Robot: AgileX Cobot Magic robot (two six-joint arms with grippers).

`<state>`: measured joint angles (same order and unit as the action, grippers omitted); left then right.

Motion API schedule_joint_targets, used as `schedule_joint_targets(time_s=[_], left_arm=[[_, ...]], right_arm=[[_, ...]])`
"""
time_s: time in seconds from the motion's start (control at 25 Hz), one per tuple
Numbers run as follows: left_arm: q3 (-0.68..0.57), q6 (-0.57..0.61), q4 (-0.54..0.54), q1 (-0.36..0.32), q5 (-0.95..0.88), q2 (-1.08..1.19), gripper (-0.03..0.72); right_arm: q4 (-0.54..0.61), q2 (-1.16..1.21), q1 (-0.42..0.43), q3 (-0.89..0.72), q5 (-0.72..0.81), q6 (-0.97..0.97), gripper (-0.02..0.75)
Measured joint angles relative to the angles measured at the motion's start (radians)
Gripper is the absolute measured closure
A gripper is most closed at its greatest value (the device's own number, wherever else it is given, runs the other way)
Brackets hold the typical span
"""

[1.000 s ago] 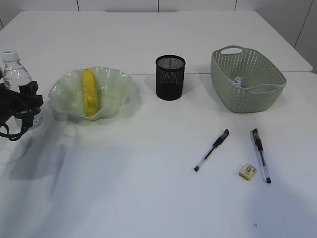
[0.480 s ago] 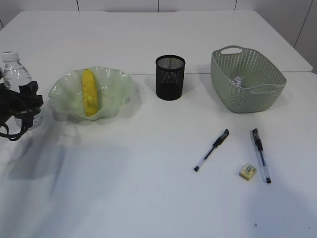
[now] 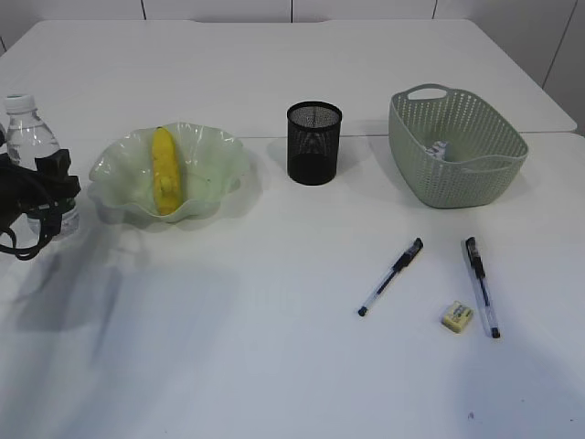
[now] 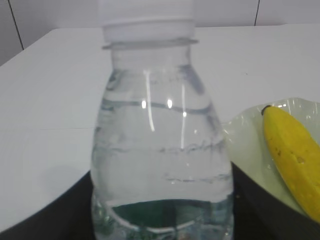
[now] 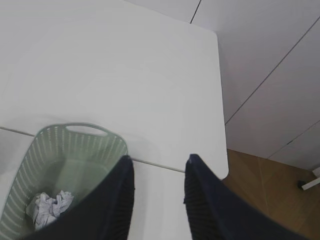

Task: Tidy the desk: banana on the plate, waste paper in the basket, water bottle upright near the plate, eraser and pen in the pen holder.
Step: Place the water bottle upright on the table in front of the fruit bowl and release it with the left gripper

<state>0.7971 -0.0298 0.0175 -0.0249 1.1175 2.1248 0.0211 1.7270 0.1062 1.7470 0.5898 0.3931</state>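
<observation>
Pens (image 3: 390,276): two; eraser (image 3: 457,316): one.

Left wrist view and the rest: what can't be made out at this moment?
- Left gripper: in the exterior view it is a dark mass at the left edge against the water bottle; the left wrist view shows only dark shapes beside the bottle's base.
- Bottle's foot: below the wrist frame's edge, so contact with the table is unseen.
- Right gripper: outside the exterior view.
- Pen holder: contents hidden by dark mesh.
- Eraser: print too small.

A plain lab or office room: white tables (image 3: 274,73) pushed together, white panelled walls (image 5: 280,60), wood floor (image 5: 260,175).
</observation>
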Motion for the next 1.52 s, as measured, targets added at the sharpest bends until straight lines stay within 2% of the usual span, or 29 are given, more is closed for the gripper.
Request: schedule_joint_targets(time_s=[0.56,1.52], left_arm=[[0.03,0.0,-0.064,0.0,-0.011,0.0,0.254],[0.054,0.03,-0.045,0.0,-0.015,0.0,0.254]], right_arm=[[-0.03,0.0,0.0,0.0,-0.005,0.0,0.477],[-0.032,0.004,0.0,0.0,-0.013,0.0,0.477]])
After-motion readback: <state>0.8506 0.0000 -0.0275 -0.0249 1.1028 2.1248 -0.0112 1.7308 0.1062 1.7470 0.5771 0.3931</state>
